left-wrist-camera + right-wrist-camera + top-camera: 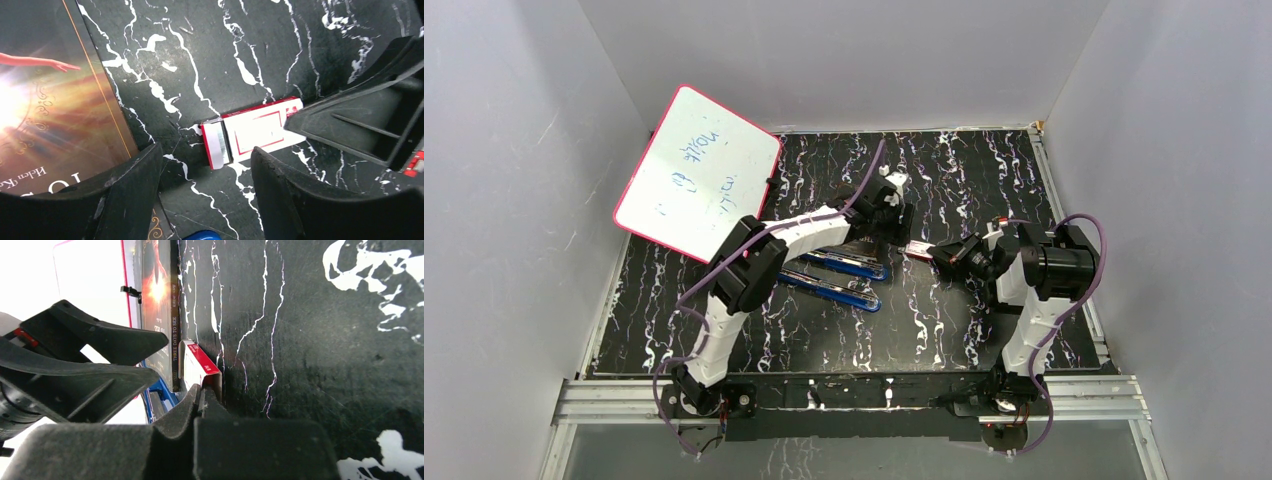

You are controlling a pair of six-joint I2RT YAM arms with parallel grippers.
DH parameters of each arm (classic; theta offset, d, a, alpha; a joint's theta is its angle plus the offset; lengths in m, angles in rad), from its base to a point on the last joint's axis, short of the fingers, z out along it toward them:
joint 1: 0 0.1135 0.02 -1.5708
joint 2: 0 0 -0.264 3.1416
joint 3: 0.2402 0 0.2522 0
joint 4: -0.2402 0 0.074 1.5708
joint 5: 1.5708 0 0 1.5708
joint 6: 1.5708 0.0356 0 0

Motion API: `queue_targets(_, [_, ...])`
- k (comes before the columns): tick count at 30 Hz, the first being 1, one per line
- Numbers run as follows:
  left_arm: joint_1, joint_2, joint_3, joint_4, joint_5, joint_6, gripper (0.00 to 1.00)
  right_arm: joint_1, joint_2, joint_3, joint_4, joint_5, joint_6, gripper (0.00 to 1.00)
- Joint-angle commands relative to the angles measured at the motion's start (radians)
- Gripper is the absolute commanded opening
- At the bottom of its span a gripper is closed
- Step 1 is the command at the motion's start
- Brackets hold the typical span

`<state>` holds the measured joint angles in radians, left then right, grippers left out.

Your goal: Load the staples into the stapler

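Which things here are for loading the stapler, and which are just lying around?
For the job: blue stapler; red-and-white box, clamped at one end by the right gripper.
Lying about: whiteboard; book.

The black, white-veined counter (pixel 984 180) carries a red-and-white box (pixel 255 132) at the centre of the left wrist view, with a book (pixel 50 100) at its left edge. In the top view, a blue stapler (pixel 849 295) lies at centre and a whiteboard (pixel 694 180) leans at upper left.
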<state>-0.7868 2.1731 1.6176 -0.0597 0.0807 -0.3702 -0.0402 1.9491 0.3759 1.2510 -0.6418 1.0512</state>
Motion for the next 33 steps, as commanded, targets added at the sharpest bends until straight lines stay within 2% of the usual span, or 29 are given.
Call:
queue_targets(1, [-0.001, 0.022, 0.040, -0.048, -0.027, 0.008, 0.62, -0.009, -0.022, -0.011, 0.039, 0.002, -0.008, 0.00])
queue_targets(10, [-0.005, 0.052, 0.063, -0.048, -0.026, 0.012, 0.53, -0.015, -0.032, -0.014, 0.027, 0.003, -0.014, 0.00])
queue_targets(16, [-0.004, 0.057, 0.071, -0.051, -0.039, 0.027, 0.40, -0.015, -0.030, -0.012, 0.026, 0.002, -0.015, 0.00])
queue_targets(20, [-0.005, 0.062, 0.082, -0.056, -0.035, 0.028, 0.35, -0.014, -0.032, -0.014, 0.026, 0.002, -0.015, 0.00])
queue_targets(22, [-0.004, 0.062, 0.087, -0.052, -0.021, 0.027, 0.37, -0.016, -0.034, -0.015, 0.024, 0.001, -0.016, 0.00])
queue_targets(24, [-0.006, 0.062, 0.094, -0.039, 0.011, 0.019, 0.44, -0.016, -0.035, -0.017, 0.023, 0.002, -0.019, 0.00])
queue_targets(27, [-0.008, 0.053, 0.094, -0.020, 0.043, 0.004, 0.49, -0.017, -0.035, -0.017, 0.021, 0.002, -0.019, 0.00])
queue_targets(33, [-0.018, 0.053, 0.083, 0.002, 0.050, -0.004, 0.53, -0.016, -0.036, -0.016, 0.022, 0.001, -0.019, 0.00])
